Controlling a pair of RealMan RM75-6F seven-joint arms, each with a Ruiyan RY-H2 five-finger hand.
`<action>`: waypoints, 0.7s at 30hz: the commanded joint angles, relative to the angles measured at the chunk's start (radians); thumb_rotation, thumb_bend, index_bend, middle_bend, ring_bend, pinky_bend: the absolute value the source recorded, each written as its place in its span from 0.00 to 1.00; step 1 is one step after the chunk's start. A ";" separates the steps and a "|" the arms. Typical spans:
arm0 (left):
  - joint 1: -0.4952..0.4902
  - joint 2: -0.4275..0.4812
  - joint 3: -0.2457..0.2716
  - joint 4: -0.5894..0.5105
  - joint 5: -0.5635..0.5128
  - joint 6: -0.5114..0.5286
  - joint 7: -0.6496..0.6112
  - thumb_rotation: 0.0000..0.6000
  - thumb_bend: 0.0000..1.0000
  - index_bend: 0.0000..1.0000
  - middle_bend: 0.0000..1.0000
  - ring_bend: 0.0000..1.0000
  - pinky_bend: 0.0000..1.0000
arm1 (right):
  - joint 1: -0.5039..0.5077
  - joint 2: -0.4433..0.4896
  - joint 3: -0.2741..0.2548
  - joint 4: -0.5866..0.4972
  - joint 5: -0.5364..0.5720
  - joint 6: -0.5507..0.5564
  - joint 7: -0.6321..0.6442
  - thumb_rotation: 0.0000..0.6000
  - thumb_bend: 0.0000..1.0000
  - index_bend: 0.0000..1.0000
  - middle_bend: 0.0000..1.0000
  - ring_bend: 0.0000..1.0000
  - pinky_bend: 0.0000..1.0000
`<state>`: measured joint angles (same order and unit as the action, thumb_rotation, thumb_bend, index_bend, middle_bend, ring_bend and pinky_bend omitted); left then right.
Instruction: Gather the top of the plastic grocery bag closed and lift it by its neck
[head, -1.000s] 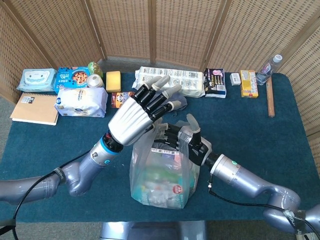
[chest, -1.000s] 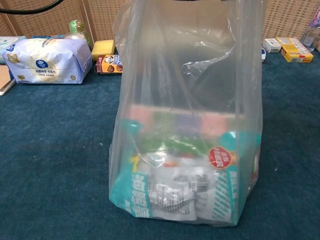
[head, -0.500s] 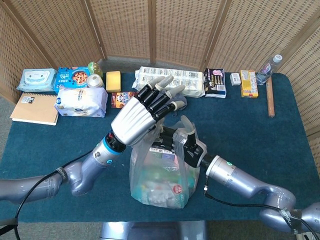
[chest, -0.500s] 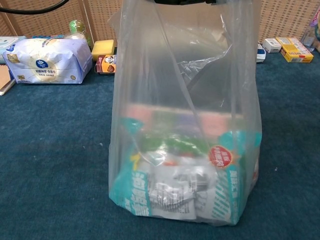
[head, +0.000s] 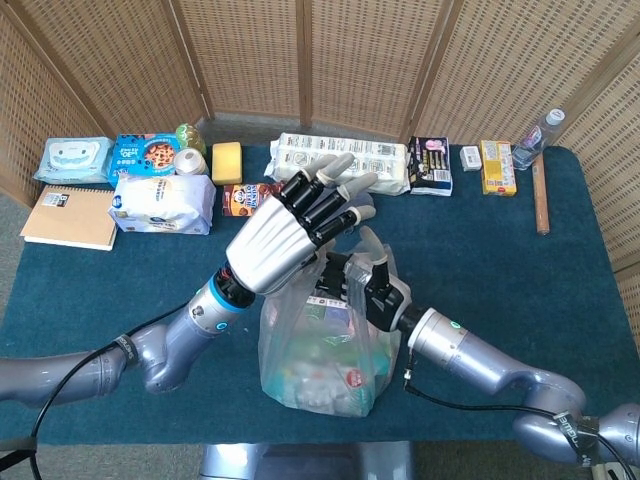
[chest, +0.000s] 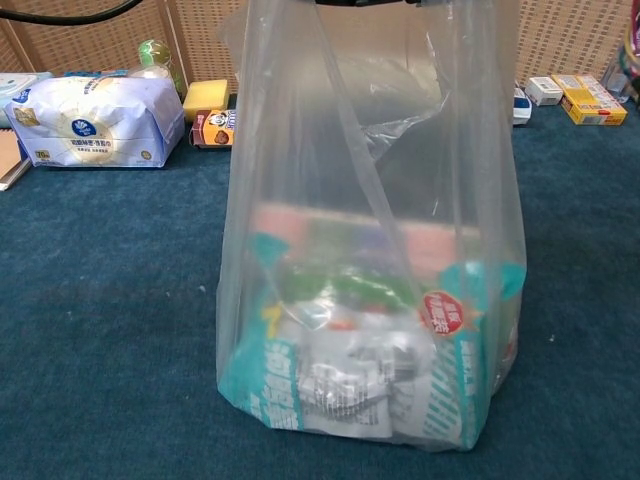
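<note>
- My left hand (head: 290, 225) hovers flat over the bag's top, fingers spread, gripping nothing.
- My right hand (head: 368, 288) reaches in from the right, fingers curled around the gathered rim.
- The plastic grocery bag (chest: 370, 260) stands upright on the table (head: 480, 250), directly beneath both hands.

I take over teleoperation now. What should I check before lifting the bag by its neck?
1. Right hand on the top of the plastic bag: ok, fingers in the film.
2. Left hand gripping: not ok, fingers spread above the bag.
3. Neck gathered closed: not ok, the top is wide in the chest view.
4. Bag resting on the table: ok.
5. Contents settled low: ok.
6. Firmness of the right hand's grip: cannot tell.
</note>
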<state>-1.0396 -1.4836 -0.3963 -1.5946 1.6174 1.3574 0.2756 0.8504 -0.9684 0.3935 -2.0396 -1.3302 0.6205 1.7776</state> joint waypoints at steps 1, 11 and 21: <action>0.003 0.003 -0.002 -0.002 0.002 0.007 -0.002 1.00 0.04 0.28 0.18 0.01 0.16 | -0.006 0.000 0.007 0.001 0.011 -0.006 -0.010 0.00 0.13 0.29 0.31 0.22 0.13; 0.007 0.011 0.004 -0.002 0.008 0.011 -0.001 1.00 0.04 0.28 0.18 0.01 0.16 | -0.028 -0.001 0.030 0.001 0.016 -0.022 -0.022 0.00 0.13 0.29 0.31 0.22 0.13; 0.018 0.016 0.008 -0.001 0.009 0.023 -0.016 1.00 0.04 0.28 0.18 0.01 0.16 | -0.045 -0.003 0.050 0.009 0.011 -0.033 -0.015 0.00 0.13 0.28 0.31 0.22 0.12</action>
<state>-1.0213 -1.4679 -0.3885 -1.5954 1.6260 1.3806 0.2602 0.8051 -0.9712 0.4429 -2.0307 -1.3190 0.5875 1.7625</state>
